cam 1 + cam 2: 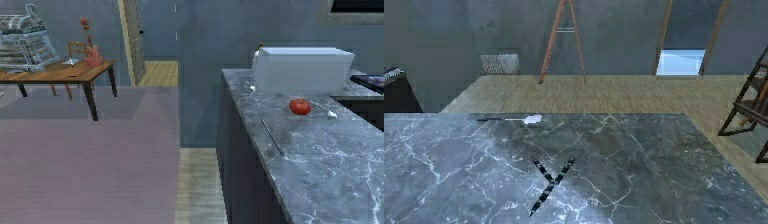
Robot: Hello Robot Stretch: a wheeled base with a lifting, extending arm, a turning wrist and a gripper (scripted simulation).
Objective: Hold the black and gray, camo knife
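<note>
While you face the room in the forward view, a dark marble counter (300, 165) runs along the picture's right, with grey-blue walls behind it. Mauve carpet (90, 150) covers the floor to the left, and a strip of pale wood floor (198, 190) lies at the counter's foot. A doorway (155, 45) stands at the back.

On the counter you have a white box (300, 68) at the far end and a red round thing (299, 106) just in front of it, apart from it. At the forward view's left stands a wooden table (60, 72) bearing a barred crate and a reddish guitar (92, 52).

In the arm side view the marble top fills the lower half. Two crossed dark strips (550, 186), thin and mottled black and grey, lie flat on it left of the middle, toward the near edge. Their colour fits the camo knife, but you cannot tell which strip, if either, is the knife. A thin utensil with a white head (532, 120) lies near the far edge, with bare marble between it and the strips.

Beyond the counter you see a wooden ladder (562, 40), a wall grille (499, 63), a bright doorway (681, 62) and a wooden frame (749, 95) at the right edge.

As for the gripper, you cannot tell its state.
</note>
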